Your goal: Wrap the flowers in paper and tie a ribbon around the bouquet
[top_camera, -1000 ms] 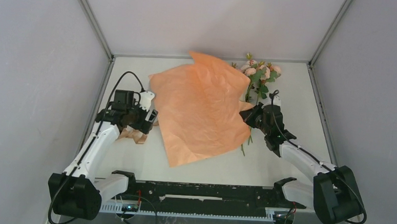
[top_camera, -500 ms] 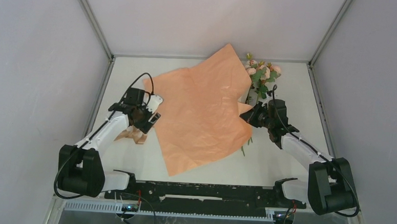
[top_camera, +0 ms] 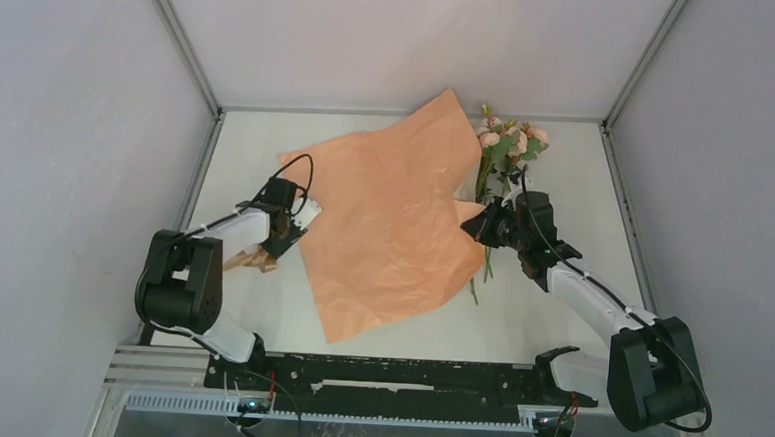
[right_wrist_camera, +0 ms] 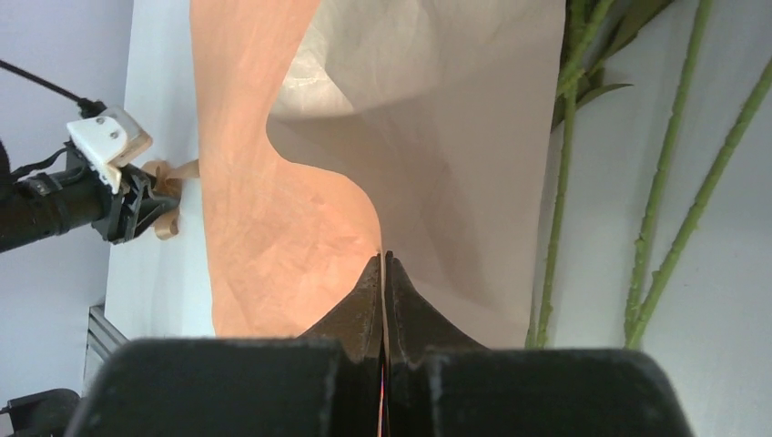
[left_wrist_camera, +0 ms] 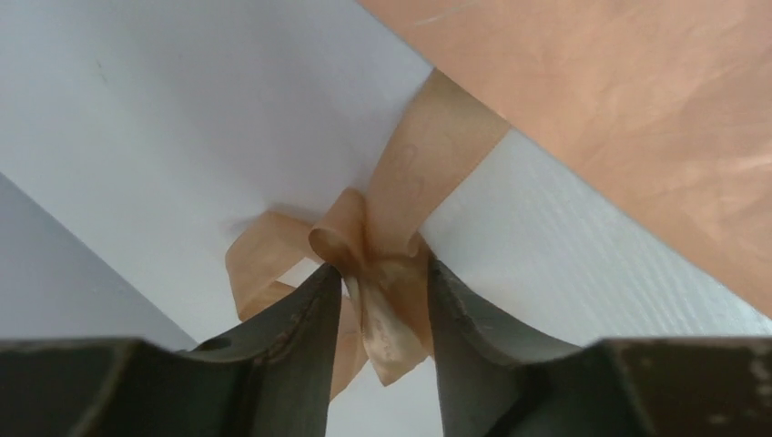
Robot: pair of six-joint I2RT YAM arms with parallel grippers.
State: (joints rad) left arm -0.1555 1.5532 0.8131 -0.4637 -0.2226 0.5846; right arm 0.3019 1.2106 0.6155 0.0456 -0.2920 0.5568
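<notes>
Since the earlier frames the paper (top_camera: pixel 393 229) has stayed in about the same place. The left gripper (left_wrist_camera: pixel 382 273) has dropped astride the ribbon (left_wrist_camera: pixel 437 155) near the left edge (grip not yet certain). The right gripper (top_camera: pixel 480 227) pinches the paper beside the flowers (top_camera: pixel 508 145). Risk: tugging tears the sheet.

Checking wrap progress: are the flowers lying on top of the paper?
No, the flowers lie on the table beside the paper, none of them on top of it.
</notes>
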